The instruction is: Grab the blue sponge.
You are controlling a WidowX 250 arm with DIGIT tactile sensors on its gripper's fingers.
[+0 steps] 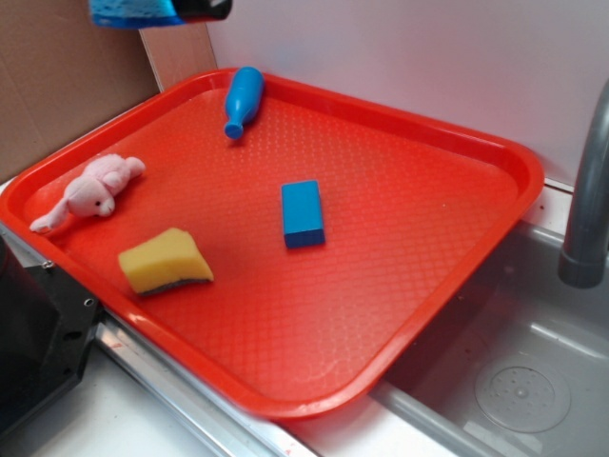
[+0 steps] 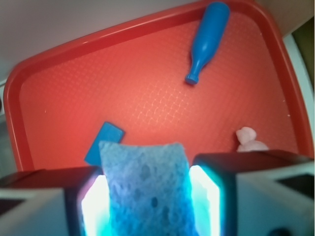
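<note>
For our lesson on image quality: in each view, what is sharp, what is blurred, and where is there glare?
Exterior view: the tray and blue block are sharp, lighting soft and even. Wrist view: the blue sponge in the claw is close and soft-focused, bright cyan glare runs along the inner finger faces, and the bottle toy is slightly blurred.

The tray [image 1: 495, 181] looks like glossy red plastic with a fine pebbled texture across the floor and a smooth rim. The blue sponge [image 2: 147, 191] is rough and porous, matt, full of little holes. The blue block [image 1: 303, 213] and blue bottle toy [image 1: 244, 99] look like smooth plastic. The yellow sponge [image 1: 164, 259] is matt foam with a darker scrubby underside. The pink toy [image 1: 92, 191] is fuzzy plush. The sink [image 1: 514, 381] and faucet [image 1: 585, 190] are dull grey metal.
</note>
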